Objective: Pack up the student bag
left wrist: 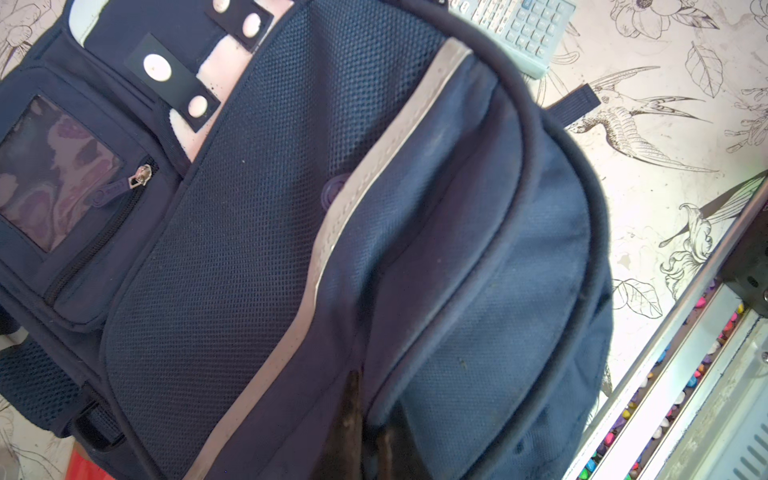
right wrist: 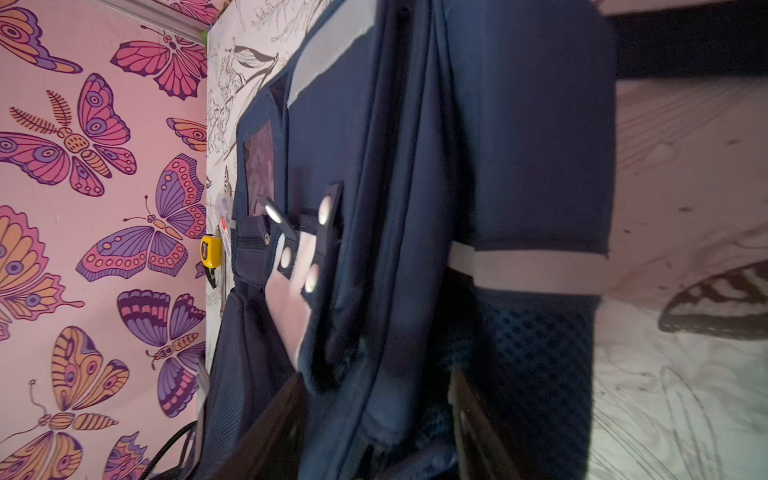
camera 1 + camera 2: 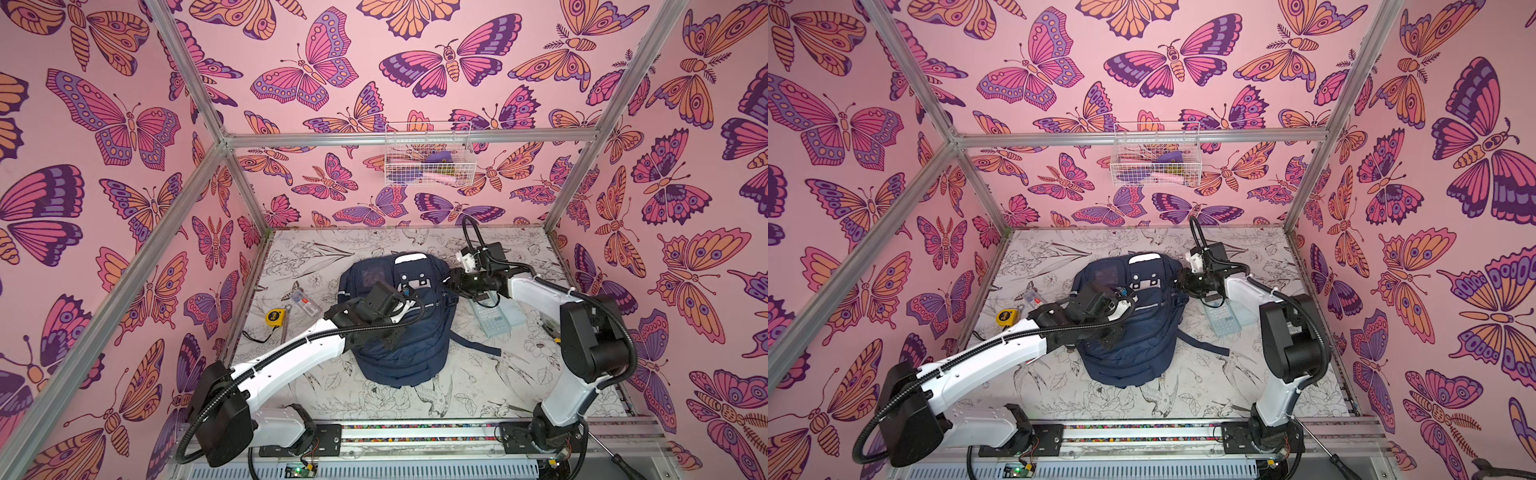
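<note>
Left gripper (image 1: 372, 399), pressed together on the bag (image 1: 249, 249) below, and right gripper (image 2: 376, 382), spread astride its side, seem at work on the bag; next, part the main compartment.

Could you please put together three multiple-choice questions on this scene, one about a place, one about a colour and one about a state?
1. Where does the tape measure lie, relative to the student bag?
A on top of it
B on the table, on the left arm's side of it
C under it

2. What colour is the calculator?
A red
B pale blue
C black

3. How is the student bag placed?
A lying flat on the table
B standing upright
C lifted clear of the table

Answers:
1 B: both top views show it on the table, apart from the bag, on the left arm's side.
2 B: its pale blue keypad face shows beside the bag.
3 A: the bag rests flat, front side up.
</note>
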`<state>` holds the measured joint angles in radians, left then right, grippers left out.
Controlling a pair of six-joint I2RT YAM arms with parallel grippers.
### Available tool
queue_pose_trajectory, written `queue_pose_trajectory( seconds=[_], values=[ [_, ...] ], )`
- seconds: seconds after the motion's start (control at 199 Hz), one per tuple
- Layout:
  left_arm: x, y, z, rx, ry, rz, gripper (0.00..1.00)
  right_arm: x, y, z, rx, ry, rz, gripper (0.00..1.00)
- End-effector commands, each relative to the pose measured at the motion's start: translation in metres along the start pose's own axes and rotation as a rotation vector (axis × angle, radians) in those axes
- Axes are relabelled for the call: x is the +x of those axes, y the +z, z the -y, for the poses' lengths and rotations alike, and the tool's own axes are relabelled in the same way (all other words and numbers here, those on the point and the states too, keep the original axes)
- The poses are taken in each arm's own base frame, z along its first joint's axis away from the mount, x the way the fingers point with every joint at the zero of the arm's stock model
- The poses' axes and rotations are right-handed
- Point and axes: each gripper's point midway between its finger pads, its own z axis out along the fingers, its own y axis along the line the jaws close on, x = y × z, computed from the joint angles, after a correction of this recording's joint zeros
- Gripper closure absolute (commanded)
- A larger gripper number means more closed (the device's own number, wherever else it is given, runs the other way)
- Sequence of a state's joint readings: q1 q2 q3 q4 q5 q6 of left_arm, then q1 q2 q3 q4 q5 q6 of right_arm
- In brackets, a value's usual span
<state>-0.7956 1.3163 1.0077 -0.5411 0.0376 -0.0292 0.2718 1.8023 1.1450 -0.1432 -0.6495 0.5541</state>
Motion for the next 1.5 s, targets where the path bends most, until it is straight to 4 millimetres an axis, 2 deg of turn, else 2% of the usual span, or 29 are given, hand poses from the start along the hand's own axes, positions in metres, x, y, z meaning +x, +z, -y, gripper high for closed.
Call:
queue_pose_trajectory(
  seconds=[0.0, 0.135, 0.376, 0.401, 0.592, 0.792, 0.932, 1.223, 1.499],
  values=[
    [-0.006, -0.005, -0.004, 0.003, -0.057, 0.055, 1.0, 0.0, 0.002, -0.021, -0.156, -0.007, -0.026, 0.43],
    [-0.012, -0.006, -0.006, 0.015, -0.106, 0.076, 1.0, 0.015, -0.002, -0.022, -0.2, 0.027, -0.041, 0.49],
    [-0.015, -0.008, -0.012, 0.029, -0.152, 0.085, 1.0, 0.032, -0.025, -0.04, -0.294, 0.018, 0.003, 0.57],
    [-0.02, -0.019, -0.011, 0.031, -0.147, 0.122, 1.0, 0.033, -0.026, -0.042, -0.302, 0.014, 0.006, 0.57],
    [-0.023, -0.027, -0.007, 0.05, -0.129, 0.146, 1.0, 0.036, -0.035, -0.053, -0.33, -0.024, 0.013, 0.66],
    [-0.024, -0.03, -0.008, 0.047, -0.127, 0.155, 1.0, 0.037, -0.03, -0.051, -0.335, -0.012, -0.005, 0.74],
    [-0.024, -0.031, -0.007, 0.048, -0.122, 0.158, 1.0, 0.044, -0.028, -0.051, -0.361, -0.004, -0.023, 0.75],
    [-0.024, -0.031, -0.007, 0.052, -0.12, 0.159, 1.0, 0.059, -0.018, -0.036, -0.345, 0.028, -0.075, 0.77],
    [-0.024, -0.031, -0.007, 0.063, -0.118, 0.16, 1.0, 0.06, -0.006, -0.019, -0.291, 0.051, -0.082, 0.78]
  ],
)
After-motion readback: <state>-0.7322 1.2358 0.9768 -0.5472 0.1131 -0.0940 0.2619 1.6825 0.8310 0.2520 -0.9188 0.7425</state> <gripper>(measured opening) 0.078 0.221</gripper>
